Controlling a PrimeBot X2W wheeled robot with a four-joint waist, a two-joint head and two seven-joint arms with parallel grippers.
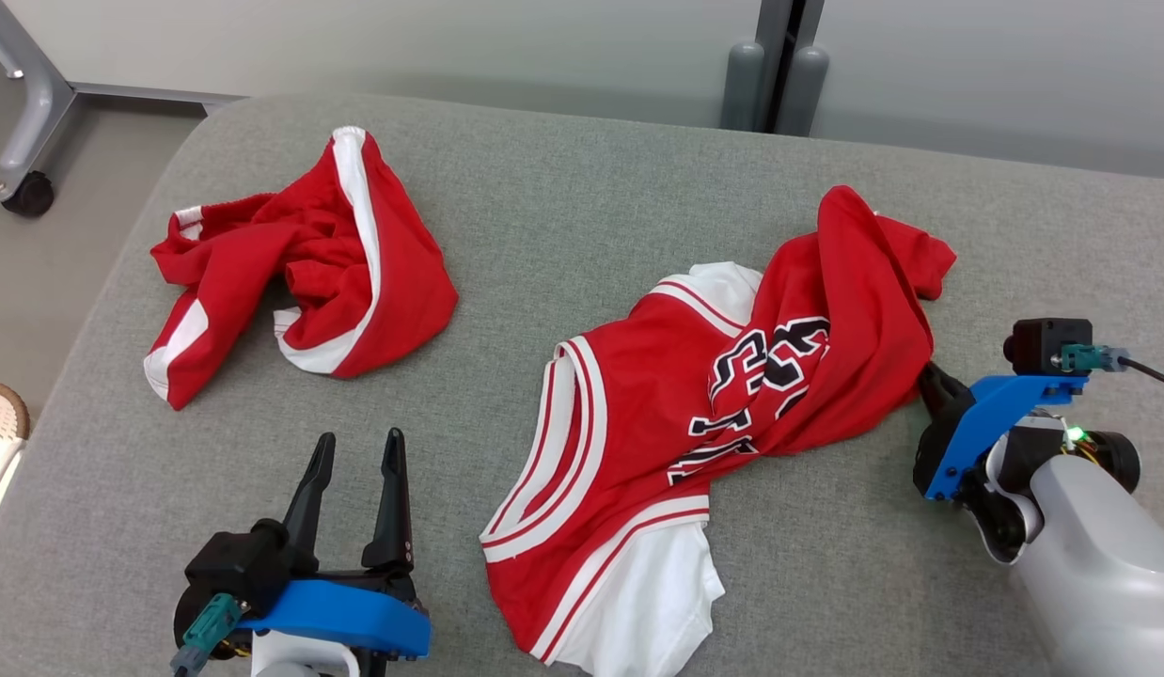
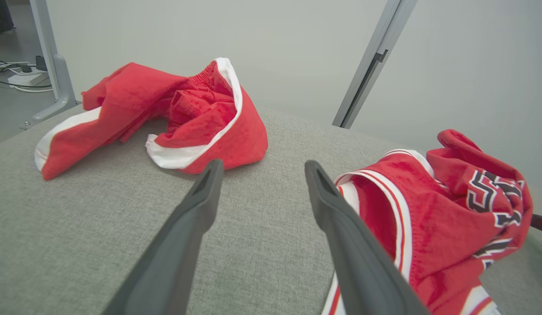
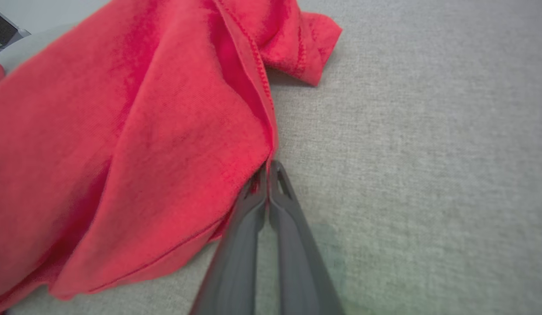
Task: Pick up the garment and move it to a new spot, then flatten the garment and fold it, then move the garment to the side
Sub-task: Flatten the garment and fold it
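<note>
Right wrist view: your right gripper (image 3: 269,168) pinches the red jersey (image 3: 144,131) by its edge; in the head view, your left gripper (image 2: 264,168) hovers, fingers apart, over the grey cushion (image 2: 78,218).

Jersey (image 1: 695,414): red-white, twisted, centre-right on grey cushion (image 1: 582,188).
Shorts (image 1: 356,273): red-white, crumpled, well apart from jersey.
Left gripper (image 1: 359,442): fingers apart, over bare cushion.
Right gripper (image 1: 932,381): at jersey's right edge, fingertips hidden.

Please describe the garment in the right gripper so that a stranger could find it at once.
Two crumpled red garments lie on the grey cushion. The jersey is on the robot's right, its edge pinched by the right gripper. Unlike the shorts, it bears black-and-white lettering.
</note>
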